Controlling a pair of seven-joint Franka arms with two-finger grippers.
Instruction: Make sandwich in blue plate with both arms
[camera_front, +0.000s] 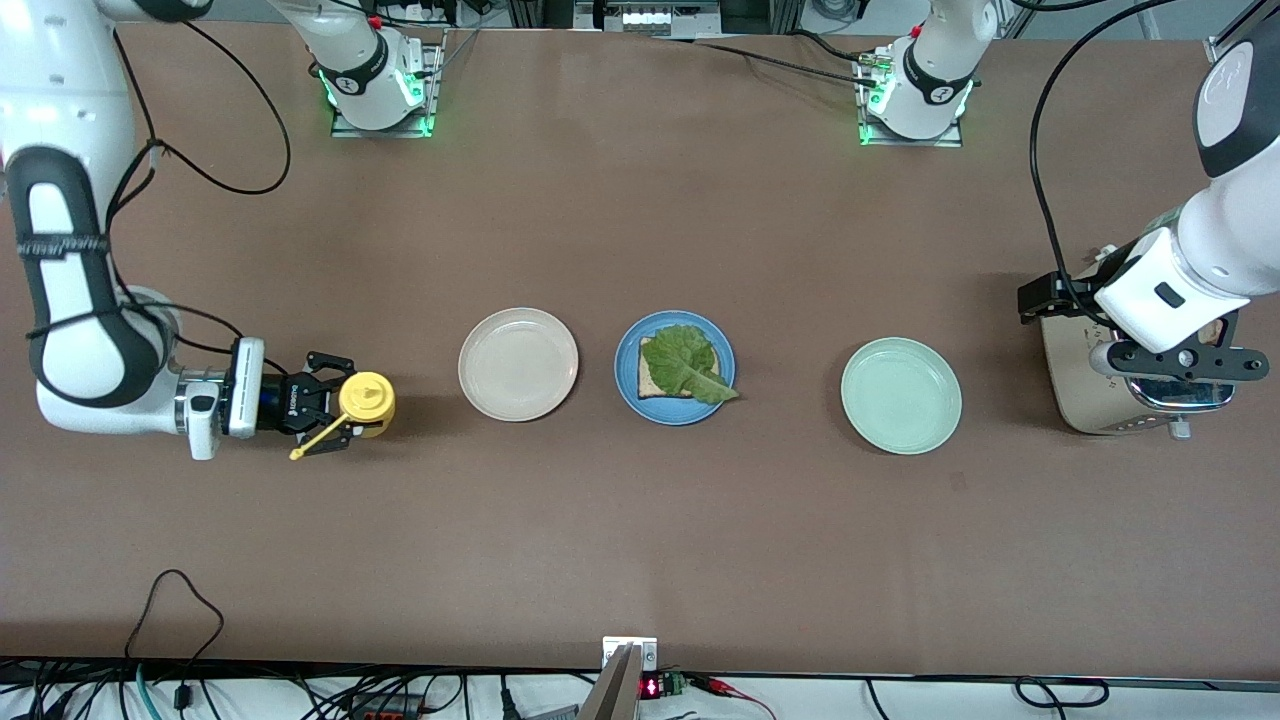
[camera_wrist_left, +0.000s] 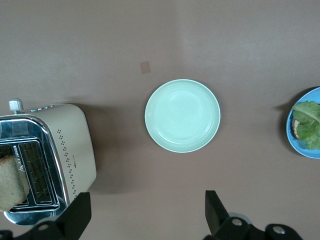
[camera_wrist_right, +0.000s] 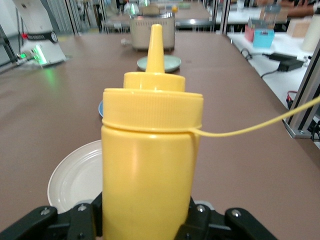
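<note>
The blue plate (camera_front: 675, 367) at bench centre carries one bread slice (camera_front: 662, 378) topped with lettuce (camera_front: 690, 365). The right tool (camera_front: 322, 405) is clenched on the yellow squeeze bottle (camera_front: 367, 403) at the right arm's end; keep it upright in transit. The left tool (camera_front: 1178, 362) hangs released over the toaster (camera_front: 1090, 385); centre it on the toast (camera_wrist_left: 11, 182).

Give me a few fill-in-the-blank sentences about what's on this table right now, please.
1. The lettuce leaf lies on bread in the ____ plate.
2. The right end effector is shut on a yellow ____.
3. The left end effector hovers over the table beside the toaster, its fingers ____.
4. A slice of ____ sticks out of the toaster.

Missing words: blue; bottle; open; bread
</note>
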